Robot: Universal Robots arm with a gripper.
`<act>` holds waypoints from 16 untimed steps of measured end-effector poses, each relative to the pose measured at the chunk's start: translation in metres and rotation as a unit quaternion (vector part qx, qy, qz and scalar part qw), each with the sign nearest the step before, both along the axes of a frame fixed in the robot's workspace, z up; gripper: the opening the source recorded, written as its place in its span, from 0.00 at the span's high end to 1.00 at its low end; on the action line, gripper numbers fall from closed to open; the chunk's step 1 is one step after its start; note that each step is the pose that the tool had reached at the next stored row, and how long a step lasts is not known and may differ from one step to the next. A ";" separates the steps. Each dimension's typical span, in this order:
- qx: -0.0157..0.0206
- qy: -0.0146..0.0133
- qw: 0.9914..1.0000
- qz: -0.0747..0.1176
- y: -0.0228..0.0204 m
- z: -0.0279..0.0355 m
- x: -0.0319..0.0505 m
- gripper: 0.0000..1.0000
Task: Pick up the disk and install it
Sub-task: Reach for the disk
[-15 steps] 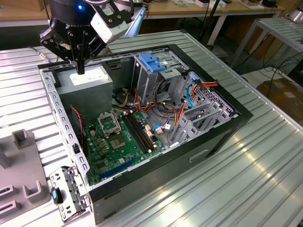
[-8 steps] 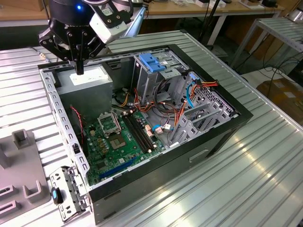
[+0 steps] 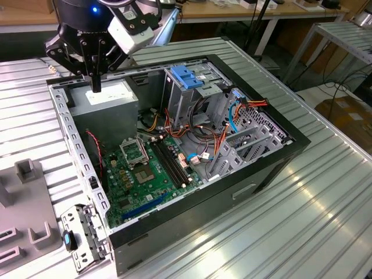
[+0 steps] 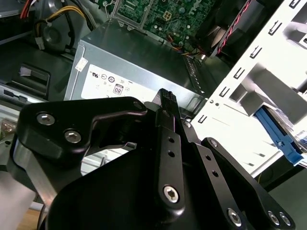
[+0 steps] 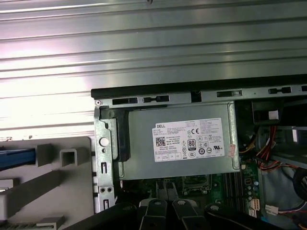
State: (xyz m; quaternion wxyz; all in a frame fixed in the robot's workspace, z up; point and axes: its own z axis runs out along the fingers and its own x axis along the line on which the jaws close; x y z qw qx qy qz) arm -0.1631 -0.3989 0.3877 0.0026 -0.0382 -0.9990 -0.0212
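End effector (image 3: 96,87), clenched, hovers over grey metal box (image 3: 110,107) inside computer case (image 3: 244,189).

The black gripper (image 4: 166,97) is hanging over a grey metal box (image 4: 144,57), its tip pointing at the box's near edge, close to the white sticker (image 4: 112,85). Beyond the box, farther from the gripper, a green circuit board (image 4: 158,12) is showing, with yellow and black wires (image 4: 62,17) bunching near it. Off to one side of the gripper a pale perforated metal frame (image 4: 249,86) is running past, a blue plastic piece (image 4: 280,134) sitting apart from it, and red cables (image 4: 235,26) are trailing between frame and board.
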 end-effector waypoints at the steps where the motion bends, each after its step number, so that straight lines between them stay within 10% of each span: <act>1: 0.000 0.000 1.000 0.000 0.0000 0.0000 -0.0002 0.89; 16: 0.000 0.002 1.000 0.000 0.0000 -0.0009 -0.0106 0.89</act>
